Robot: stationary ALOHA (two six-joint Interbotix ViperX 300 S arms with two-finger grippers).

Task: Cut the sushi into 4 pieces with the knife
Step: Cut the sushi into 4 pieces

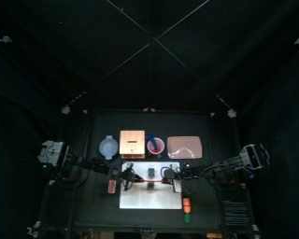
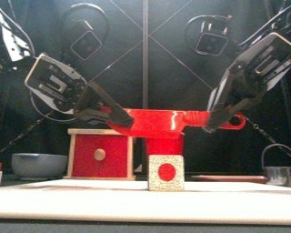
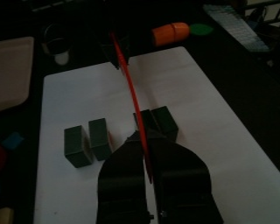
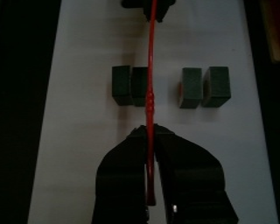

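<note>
Left gripper [image 2: 110, 114] clamped on one end of the long red plastic toy knife [image 2: 173, 119]; knife held level, crossing over the dark green toy sushi roll [image 4: 129, 85] on the white rectangular cutting board [image 4: 84, 52]; two cut blocks [image 4: 205, 87] stand apart beside it; right gripper [image 2: 220, 119] clamped on the other end.

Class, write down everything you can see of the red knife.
The knife is red and plastic-looking, a long flat blade that shows as a thin line from above. It is held level and on edge, the left gripper shut on one end and the right gripper on the other. It hangs above the white board, crosswise over the sushi; whether it touches the blocks cannot be told.
</note>
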